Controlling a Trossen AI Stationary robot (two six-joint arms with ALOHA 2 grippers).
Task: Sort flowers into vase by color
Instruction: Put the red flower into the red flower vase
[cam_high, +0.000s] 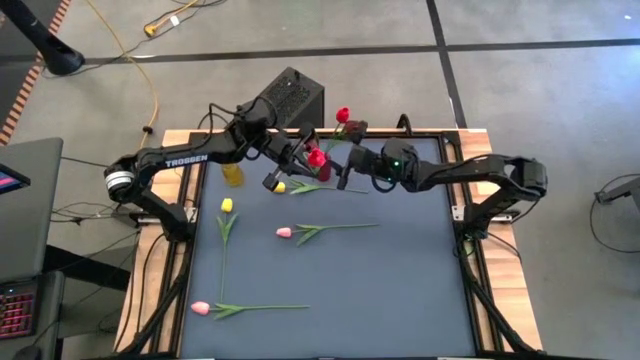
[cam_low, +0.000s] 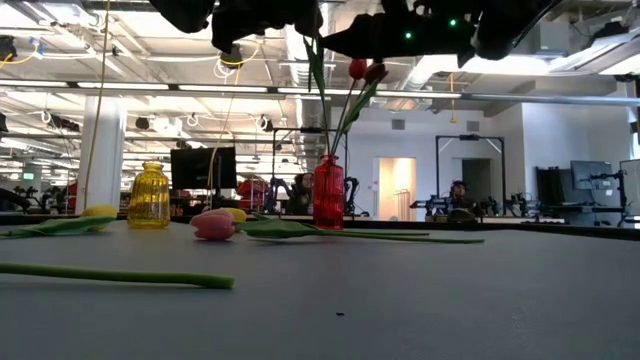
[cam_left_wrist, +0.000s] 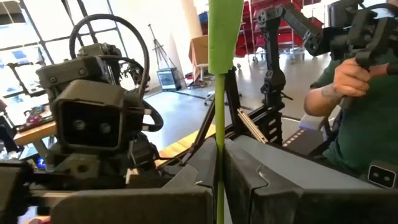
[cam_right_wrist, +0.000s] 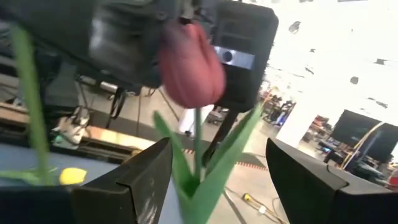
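The left gripper (cam_left_wrist: 219, 186) was clamped shut on the green stem (cam_left_wrist: 219, 112) of a red tulip (cam_high: 316, 157), held upright over the red vase (cam_low: 328, 192) near the table's far edge. The right gripper (cam_right_wrist: 214, 180) stood just beside it, fingers spread wide around a second red tulip (cam_right_wrist: 191, 65) without closing on it. A yellow vase (cam_low: 148, 196) stood to the left. Yellow (cam_high: 227, 205) and pink tulips (cam_high: 284, 232) lay flat on the dark table (cam_high: 400, 290).

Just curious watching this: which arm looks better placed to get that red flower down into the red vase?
The left. Its hand is shut on the red flower's stem above the red vase; the right hand is open.
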